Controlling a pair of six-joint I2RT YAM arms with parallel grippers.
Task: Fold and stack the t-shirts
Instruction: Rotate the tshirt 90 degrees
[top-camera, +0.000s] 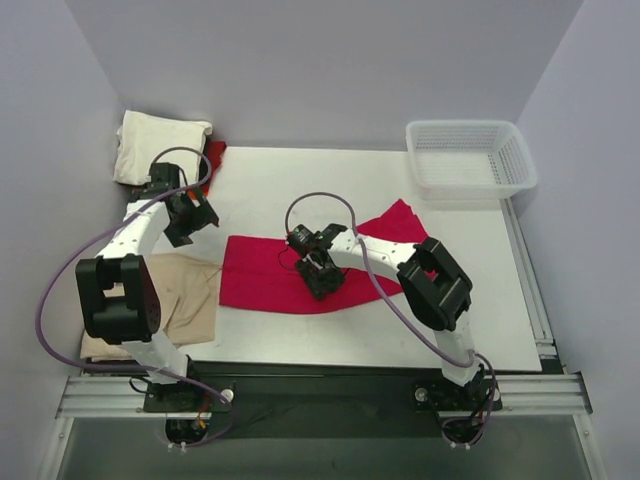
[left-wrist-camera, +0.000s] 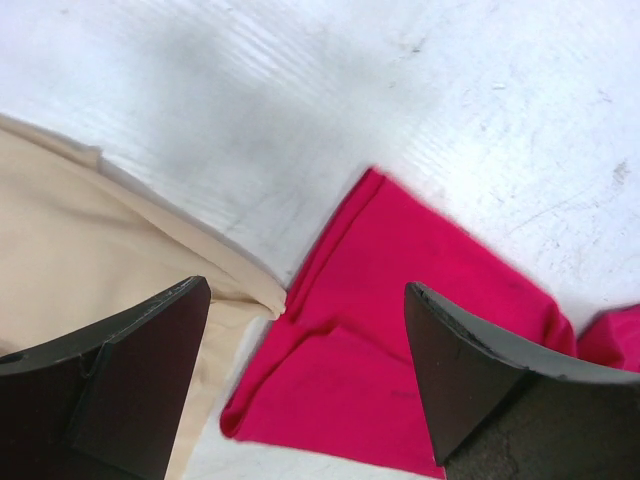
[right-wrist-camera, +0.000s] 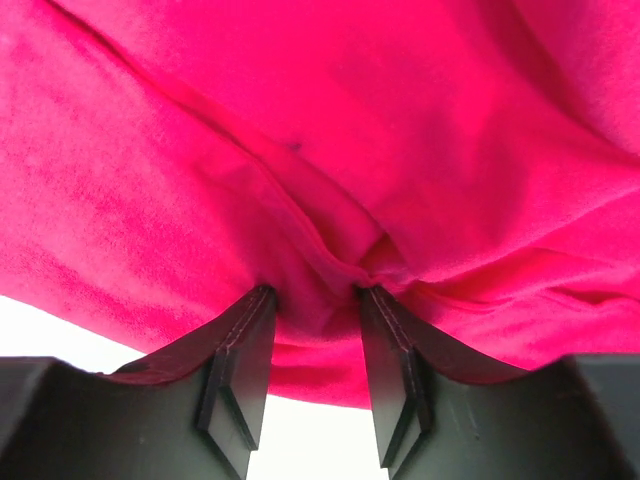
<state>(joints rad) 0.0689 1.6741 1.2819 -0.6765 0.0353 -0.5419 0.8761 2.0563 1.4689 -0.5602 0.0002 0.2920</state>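
At the middle of the counter (top-camera: 300, 185) lies the crimson t-shirt (top-camera: 255, 275), and the step in hand looks like a pinch for a fold. It likely goes best if the right gripper (right-wrist-camera: 315, 295) catches the whole ridge of cloth and the left gripper (left-wrist-camera: 305, 290) takes a corner, so the shirt lifts evenly. The right jaws stand narrow, cloth pinched between them. The left gripper hangs wide and empty above the shirt's left end, beside the tan t-shirt (top-camera: 185, 290).

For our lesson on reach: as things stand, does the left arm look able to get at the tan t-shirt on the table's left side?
Probably yes. The left gripper hovers open just beside the tan t-shirt, which lies uncovered; only a corner of the crimson t-shirt reaches its edge.
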